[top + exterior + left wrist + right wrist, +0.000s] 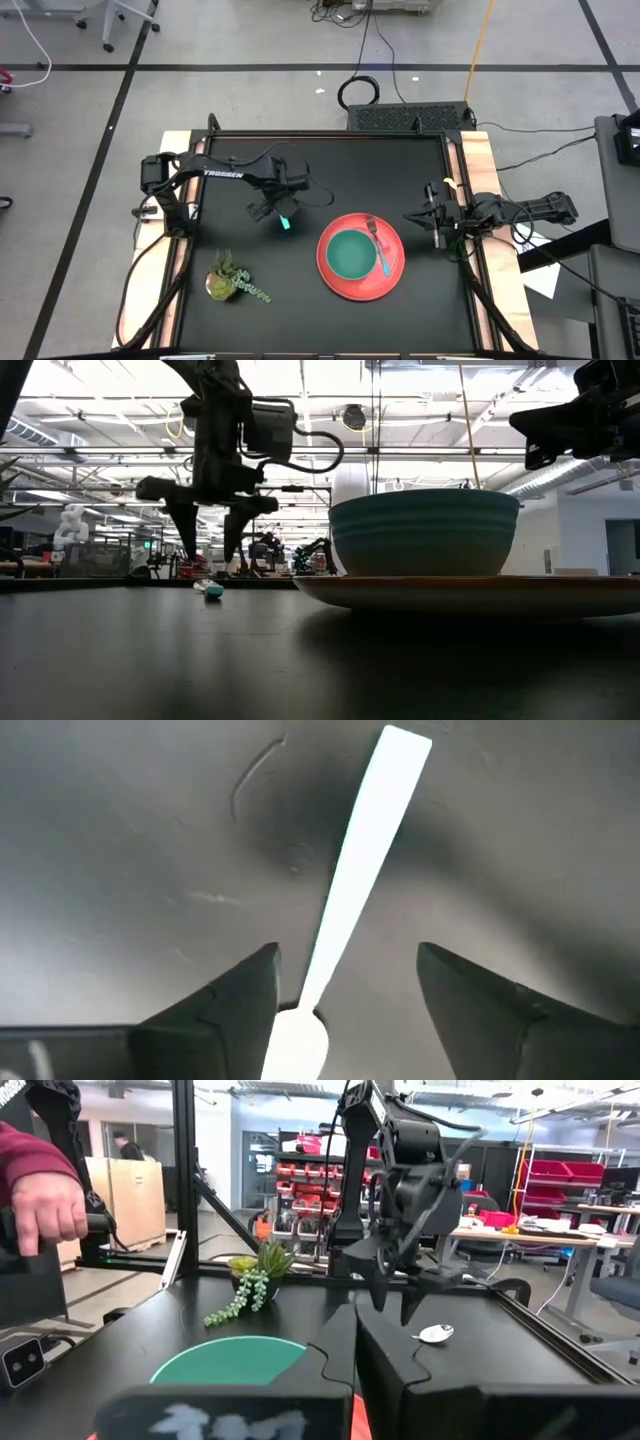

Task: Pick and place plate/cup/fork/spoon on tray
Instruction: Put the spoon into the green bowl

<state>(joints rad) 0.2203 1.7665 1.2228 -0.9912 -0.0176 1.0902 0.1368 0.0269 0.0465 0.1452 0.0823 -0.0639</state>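
From above I saw the tray with the cup on it and the fork at the cup's three o'clock. My left gripper hovered over the spoon, at the tray's ten o'clock.

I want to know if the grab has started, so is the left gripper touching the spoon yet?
Apart. In the low view the left gripper hangs open above the spoon, with clear space between its fingertips and the spoon on the table.

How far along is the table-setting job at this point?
Done: the cup and fork sit on the tray. In hand: the left tool hangs open over the spoon, which lies on the table. The right tool waits shut beside the tray.
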